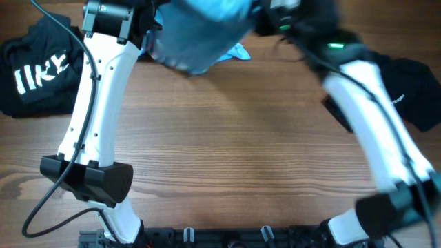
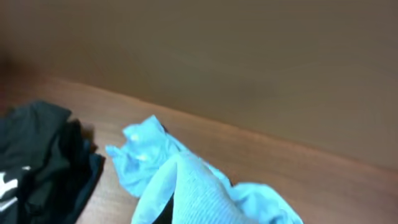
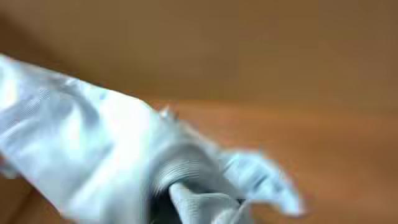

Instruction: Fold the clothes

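A light sky-blue T-shirt hangs bunched above the far middle of the table, with a tail touching the wood. It is held up between my two arms. My left gripper meets its left side and my right gripper its right side; the cloth covers both sets of fingers. In the left wrist view the blue shirt rises in a ribbed fold straight from the jaws. The right wrist view is blurred, and there the shirt spreads up and left from the jaws. Both grippers are shut on the cloth.
A black T-shirt with white lettering lies at the far left, also seen as the black heap. Another black garment lies at the far right. The wooden table stretches between the arms, whose bases stand at the front edge.
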### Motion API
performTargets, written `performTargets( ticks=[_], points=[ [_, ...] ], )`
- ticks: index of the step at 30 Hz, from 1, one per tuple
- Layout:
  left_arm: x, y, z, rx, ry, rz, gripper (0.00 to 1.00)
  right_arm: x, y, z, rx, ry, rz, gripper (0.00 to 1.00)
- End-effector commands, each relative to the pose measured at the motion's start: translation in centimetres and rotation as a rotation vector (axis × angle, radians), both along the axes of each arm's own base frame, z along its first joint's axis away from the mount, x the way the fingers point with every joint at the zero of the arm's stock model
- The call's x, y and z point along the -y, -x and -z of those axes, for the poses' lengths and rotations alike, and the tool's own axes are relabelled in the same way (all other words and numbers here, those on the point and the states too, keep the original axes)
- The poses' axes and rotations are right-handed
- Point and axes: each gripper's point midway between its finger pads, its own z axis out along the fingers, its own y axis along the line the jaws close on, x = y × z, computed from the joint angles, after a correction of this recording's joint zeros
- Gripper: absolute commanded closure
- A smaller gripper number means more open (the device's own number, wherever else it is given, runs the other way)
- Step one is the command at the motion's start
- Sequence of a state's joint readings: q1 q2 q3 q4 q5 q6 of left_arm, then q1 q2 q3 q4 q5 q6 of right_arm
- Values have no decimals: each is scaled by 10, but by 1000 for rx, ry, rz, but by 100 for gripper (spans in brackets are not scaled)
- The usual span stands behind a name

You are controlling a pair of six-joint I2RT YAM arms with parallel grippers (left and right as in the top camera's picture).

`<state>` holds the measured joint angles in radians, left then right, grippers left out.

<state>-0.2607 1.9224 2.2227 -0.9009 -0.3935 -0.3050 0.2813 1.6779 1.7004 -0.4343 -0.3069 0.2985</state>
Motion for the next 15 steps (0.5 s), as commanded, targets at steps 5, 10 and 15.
performTargets(
  ticks=[5, 10, 15],
  points=[
    [-8, 11, -61, 172, 5, -31, 96, 62, 24, -94, 261, 135, 125, 96],
    [18, 49, -86, 172, -46, 82, 96, 77, 41, -99, 238, 191, 174, 96],
    [51, 104, -92, 108, -113, 216, 96, 81, 58, -80, 144, 233, 161, 95]
  ],
)
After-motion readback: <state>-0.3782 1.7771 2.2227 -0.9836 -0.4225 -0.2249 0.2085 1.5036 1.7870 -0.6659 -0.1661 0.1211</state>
